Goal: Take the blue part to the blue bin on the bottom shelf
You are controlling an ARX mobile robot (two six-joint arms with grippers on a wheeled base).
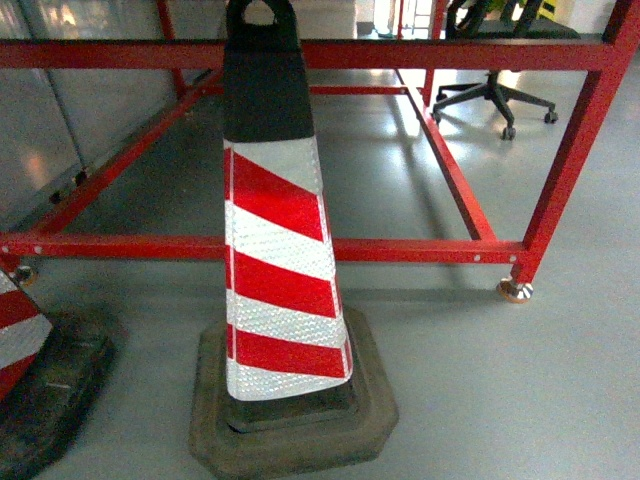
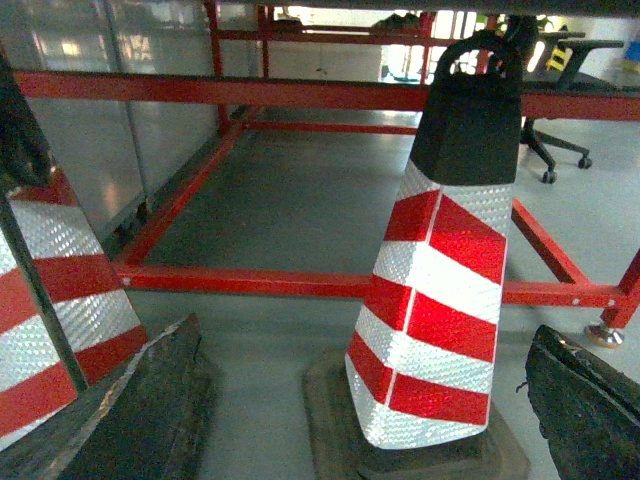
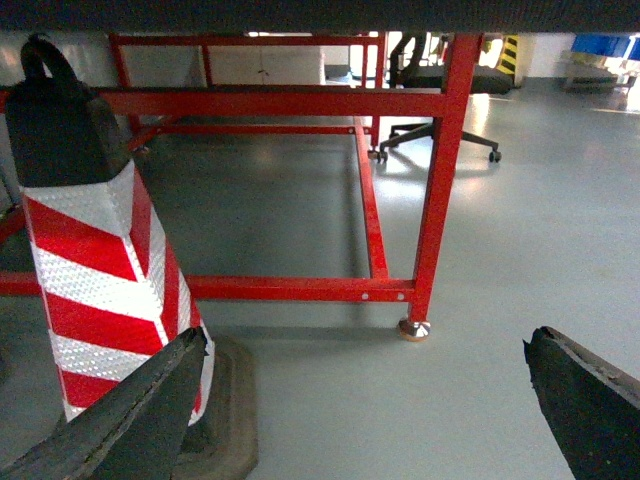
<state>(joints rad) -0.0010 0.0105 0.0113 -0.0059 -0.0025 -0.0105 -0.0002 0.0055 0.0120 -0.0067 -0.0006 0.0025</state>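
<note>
- You have two traffic cones in the head view: the near cone (image 1: 283, 260), red-and-white striped with a black top, stands upright on its dark base straight ahead, and the second cone (image 1: 22, 340) is cut off at the lower left edge.
- One red metal frame (image 1: 420, 250) stands behind the cones on the grey floor (image 1: 520, 390), its foot (image 1: 515, 291) at the right.
- One black office chair (image 1: 495, 95) stands beyond the frame, well apart.
- Blue bins show far off at the top right of the right wrist view.
- Your left gripper (image 2: 370, 400) stands wide apart, holding nothing, the near cone between its fingers (image 2: 140, 410).
- Your right gripper (image 3: 365, 410) is likewise spread and holding nothing, over bare floor.
</note>
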